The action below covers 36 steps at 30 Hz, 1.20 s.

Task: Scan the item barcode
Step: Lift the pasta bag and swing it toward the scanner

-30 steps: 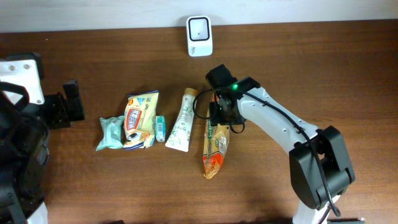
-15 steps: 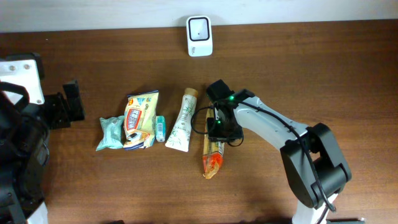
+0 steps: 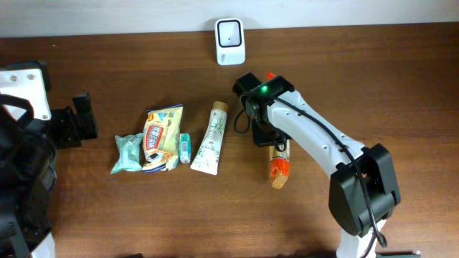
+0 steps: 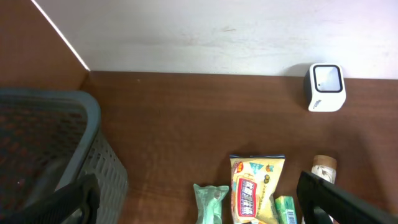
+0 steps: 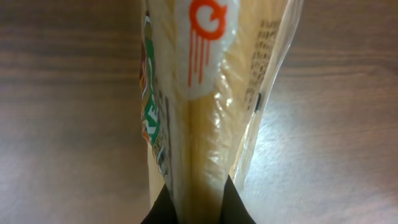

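**Snack packet picked out of the row, not yet at the scanner**

The snack packet point(image 3: 279, 168) no longer lies beside the tube point(image 3: 210, 137); it now sits further right under the arm, well apart from the row and seemingly lifted off the surface point(image 3: 373, 86). The right hand point(image 5: 196, 202) has closed and pinches the packet around its middle, its fingers pressed together on the film. The left hand point(image 3: 84, 118) stays spread wide and idle at the far side. The grip is not final yet; the hand is about to let the packet go and grip it again. No barcode is discernible.
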Available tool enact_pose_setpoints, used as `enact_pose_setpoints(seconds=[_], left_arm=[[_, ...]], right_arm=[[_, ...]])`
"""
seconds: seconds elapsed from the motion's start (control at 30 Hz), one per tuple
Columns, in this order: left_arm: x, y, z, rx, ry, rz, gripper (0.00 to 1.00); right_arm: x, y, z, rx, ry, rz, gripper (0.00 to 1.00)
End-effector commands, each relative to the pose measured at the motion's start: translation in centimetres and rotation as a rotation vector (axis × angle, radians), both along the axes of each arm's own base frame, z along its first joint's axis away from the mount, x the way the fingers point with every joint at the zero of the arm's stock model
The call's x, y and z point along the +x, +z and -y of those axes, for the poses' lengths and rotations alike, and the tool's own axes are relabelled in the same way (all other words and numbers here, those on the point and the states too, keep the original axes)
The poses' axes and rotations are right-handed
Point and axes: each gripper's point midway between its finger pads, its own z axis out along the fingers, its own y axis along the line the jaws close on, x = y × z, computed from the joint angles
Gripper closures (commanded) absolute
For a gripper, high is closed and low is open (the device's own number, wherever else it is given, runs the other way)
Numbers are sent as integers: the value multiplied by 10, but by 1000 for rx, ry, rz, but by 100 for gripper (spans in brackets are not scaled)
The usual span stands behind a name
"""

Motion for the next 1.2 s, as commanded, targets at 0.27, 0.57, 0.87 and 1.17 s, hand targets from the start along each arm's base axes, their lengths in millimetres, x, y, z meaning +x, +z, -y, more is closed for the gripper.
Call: enact_pose_setpoints(seconds=[0.27,0.57,0.87,1.17], left_arm=[[-2,4,-2,20,2,8,1],[-2,4,-2,20,1,8,1],[-2,4,-2,20,2,8,1],[-2,4,-2,20,2,8,1]], right_arm=[[-6,-25,-109,253,292,-144,36],[44,15,-42,486,209,-170,77],[-55,-56,-93,667,282,-476,93],[-44,-75,-28,428,146,-462,94]])
